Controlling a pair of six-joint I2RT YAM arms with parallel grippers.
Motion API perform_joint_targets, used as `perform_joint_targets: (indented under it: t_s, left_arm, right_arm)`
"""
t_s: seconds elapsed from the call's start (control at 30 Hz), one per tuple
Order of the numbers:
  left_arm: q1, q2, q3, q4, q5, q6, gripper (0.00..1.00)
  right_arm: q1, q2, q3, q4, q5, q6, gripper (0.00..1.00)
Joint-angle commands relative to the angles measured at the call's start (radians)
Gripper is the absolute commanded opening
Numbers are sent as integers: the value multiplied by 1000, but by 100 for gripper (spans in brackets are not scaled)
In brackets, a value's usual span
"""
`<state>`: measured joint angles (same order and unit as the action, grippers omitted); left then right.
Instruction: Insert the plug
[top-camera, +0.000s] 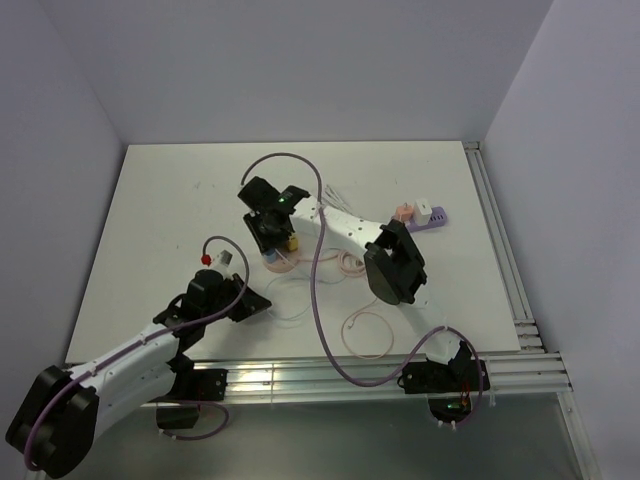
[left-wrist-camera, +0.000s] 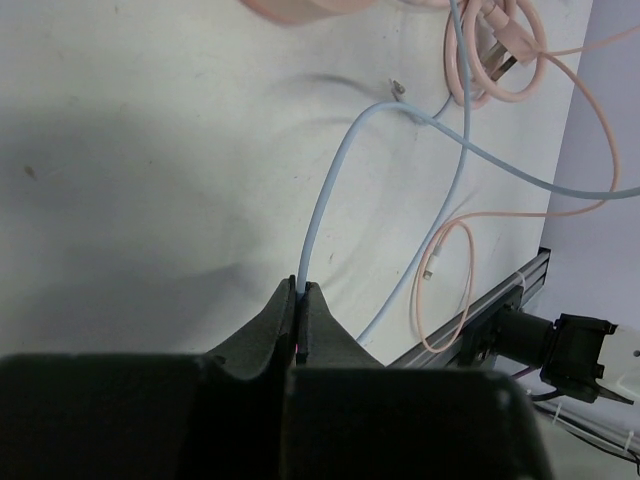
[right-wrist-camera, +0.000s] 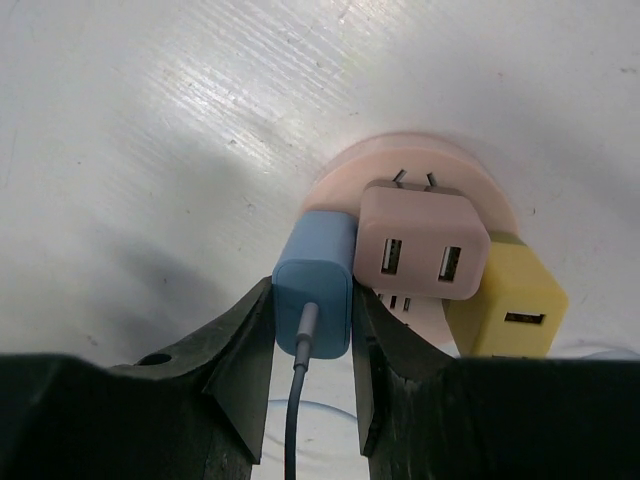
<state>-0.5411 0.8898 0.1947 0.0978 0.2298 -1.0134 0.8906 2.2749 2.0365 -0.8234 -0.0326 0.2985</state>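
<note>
Right gripper clamps blue charger, steadying it at round pink socket hub. Left gripper pinched shut on pale blue cable, likely controlling slack.

Matt plastic blue charger

White table, cables, purple power strip

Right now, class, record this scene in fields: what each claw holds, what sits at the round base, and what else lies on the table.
Right claw: shut on blue charger
Left claw: shut on light blue cable
Pink round base: pink two-port adapter, yellow adapter beside it
Elsewhere: pink cables, purple power strip
</note>
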Motion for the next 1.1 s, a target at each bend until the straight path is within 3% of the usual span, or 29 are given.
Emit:
perform_joint_targets:
  t_s: [0.0, 0.4, 0.6, 0.83, 0.93, 0.97, 1.0, 1.07]
  left_arm:
    - [-8, -48, -20, -43, -10, -16, 0]
    - [-7, -69, -28, -53, -12, -13, 0]
    - [-8, -124, 6, -146, -52, 9, 0]
    - [-7, -160, 31, -219, -116, 19, 1]
    - [-8, -160, 37, -231, -139, 18, 14]
    - [-7, -161, 38, -233, -141, 18, 17]
    - [-7, -163, 38, -228, -141, 19, 27]
    - [-8, -169, 43, -227, -144, 19, 41]
  right_arm:
    - [30, 75, -19, -66, 111, 21, 0]
    - [62, 254, -110, -30, 178, 45, 0]
    - [56, 233, -236, 59, 112, 68, 0]
    - [57, 186, -180, 44, 102, 44, 0]
    - [59, 135, -164, 61, 112, 34, 2]
    - [59, 114, -156, 60, 118, 33, 6]
    - [60, 104, -133, 53, 129, 24, 11]
    - [60, 74, -113, 46, 135, 14, 35]
